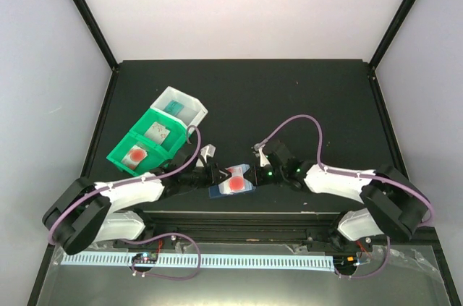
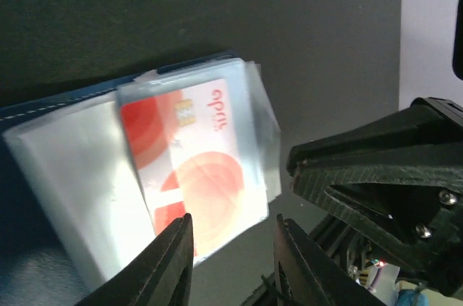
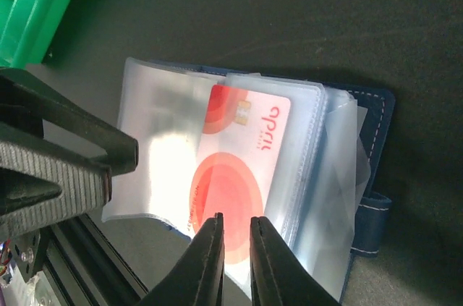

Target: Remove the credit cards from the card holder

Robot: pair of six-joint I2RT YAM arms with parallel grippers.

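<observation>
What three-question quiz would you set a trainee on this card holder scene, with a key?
1. True or false: the card holder lies open on the table.
2. The credit card showing inside it is mainly: A red-orange, B teal, C black.
3. Fill in: seen from the top camera, the green bin stands to the ___ of the card holder.
Key: 1 true; 2 A; 3 left.
</observation>
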